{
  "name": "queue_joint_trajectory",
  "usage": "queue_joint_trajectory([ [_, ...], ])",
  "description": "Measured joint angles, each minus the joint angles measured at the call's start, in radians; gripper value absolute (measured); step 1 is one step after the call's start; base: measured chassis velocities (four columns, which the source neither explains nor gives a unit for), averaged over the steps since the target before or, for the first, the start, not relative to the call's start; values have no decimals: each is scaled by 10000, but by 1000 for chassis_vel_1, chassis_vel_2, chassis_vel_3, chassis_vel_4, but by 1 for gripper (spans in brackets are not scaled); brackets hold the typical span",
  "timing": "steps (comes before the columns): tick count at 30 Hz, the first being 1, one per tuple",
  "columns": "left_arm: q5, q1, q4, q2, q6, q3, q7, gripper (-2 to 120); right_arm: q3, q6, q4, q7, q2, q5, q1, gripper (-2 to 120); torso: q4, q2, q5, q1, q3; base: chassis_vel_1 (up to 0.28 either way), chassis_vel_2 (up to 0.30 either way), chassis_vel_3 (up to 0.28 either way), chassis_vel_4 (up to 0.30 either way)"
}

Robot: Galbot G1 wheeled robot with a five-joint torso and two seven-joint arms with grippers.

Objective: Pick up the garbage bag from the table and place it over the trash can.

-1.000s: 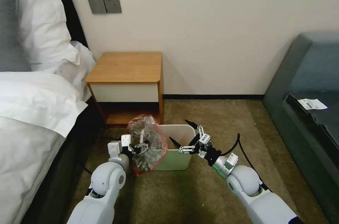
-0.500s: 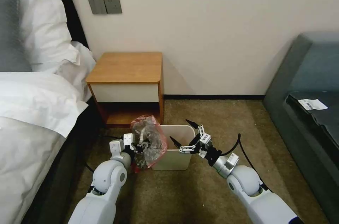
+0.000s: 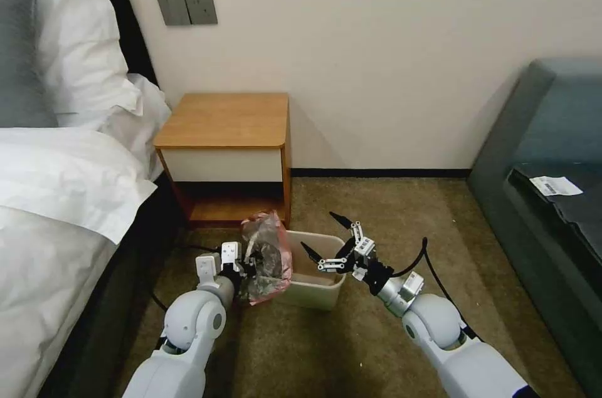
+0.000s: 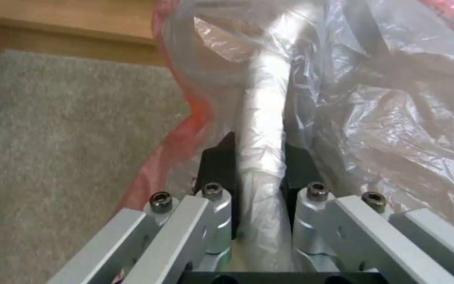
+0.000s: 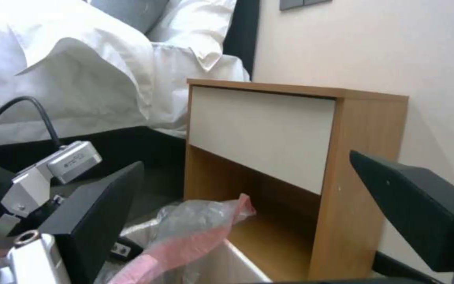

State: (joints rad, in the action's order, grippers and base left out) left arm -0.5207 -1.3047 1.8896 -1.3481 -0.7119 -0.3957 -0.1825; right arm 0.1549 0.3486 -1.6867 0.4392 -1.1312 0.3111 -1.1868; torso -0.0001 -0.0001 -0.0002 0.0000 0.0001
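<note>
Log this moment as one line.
left hand: shut on garbage bag | bag: at trash can rim | right hand: open

light: soft, even, indoor | shadows: faint, beside table (image 3: 222,122) | blur: near parts in wrist views

Carpeted floor (image 3: 389,210), olive-brown, running to the wall. On it stand the wooden nightstand (image 3: 226,119), its top bare, against the wall beside the bed (image 3: 56,197); the cream trash can (image 3: 316,288) just in front of the nightstand's right corner; and a dark sofa (image 3: 545,185) at the right.
</note>
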Motion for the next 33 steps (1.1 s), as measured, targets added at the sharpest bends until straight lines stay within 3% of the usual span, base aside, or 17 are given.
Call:
queue_joint_trajectory([
  [6,250,-128,60,-33,319,-5,-10,11,-55,-32,-4,-48,-7,-21,70,100,0,0,-1,0,0,0,0,0,0],
  [8,576,-380,186,-204,984,-34,-294,11,-94,-31,-42,-281,-81,-129,81,100,-4,-1,-5,0,2,0,0,0,0],
  [10,1427,-733,261,-440,2234,-103,-606,11,-175,-55,-209,-1022,-247,-255,70,100,-4,-2,-5,1,3,0,0,0,0],
  [11,1427,-733,261,-440,2234,-103,-606,11,-175,-55,-209,-1022,-247,-255,70,100,-4,-2,-5,1,3,0,0,0,0],
  [13,2035,-1090,358,-681,3569,-162,-751,11,-360,-352,-642,-1932,-427,-122,32,100,2,-2,-3,1,3,0,0,0,0],
  [14,2035,-1090,358,-681,3569,-162,-751,11,-360,-352,-642,-1932,-427,-122,32,100,2,-2,-3,1,3,0,0,0,0],
  [15,2137,-1265,467,-815,4055,-211,-758,11,-475,-558,-958,-2248,-478,76,-22,100,1,-2,-3,1,2,0,0,0,0],
  [17,2410,-1467,613,-1025,4834,-273,-733,11,-611,-894,-1417,-2397,-527,300,-107,100,0,-2,1,0,0,0,0,0,0],
  [18,3204,-1652,707,-1398,6205,-408,-496,11,-635,-1623,-2140,-2308,-615,685,-90,100,0,-2,0,0,-1,0,0,0,0],
  [20,3365,-1697,741,-1477,6519,-458,-429,11,-643,-1818,-2292,-2241,-608,889,-66,100,0,-2,2,1,0,0,0,0,0],
  [22,3594,-1995,879,-1684,7360,-555,-202,11,-669,-2524,-2710,-1595,-448,1892,-66,100,0,-2,3,0,-1,0,0,0,0],
  [24,3605,-2059,896,-1706,7463,-557,-180,11,-669,-2651,-2761,-1457,-412,2097,-77,100,0,-2,3,1,-1,0,0,0,0],
  [27,3805,-2421,924,-1931,8318,-563,32,11,-780,-3452,-2976,-678,-136,3777,-94,100,0,-2,2,1,-1,0,0,0,0],
  [33,4041,-2580,1053,-2125,8768,-538,181,11,-1112,-3721,-2977,-505,48,4668,150,100,1,-1,3,1,-1,0,0,0,0],
])
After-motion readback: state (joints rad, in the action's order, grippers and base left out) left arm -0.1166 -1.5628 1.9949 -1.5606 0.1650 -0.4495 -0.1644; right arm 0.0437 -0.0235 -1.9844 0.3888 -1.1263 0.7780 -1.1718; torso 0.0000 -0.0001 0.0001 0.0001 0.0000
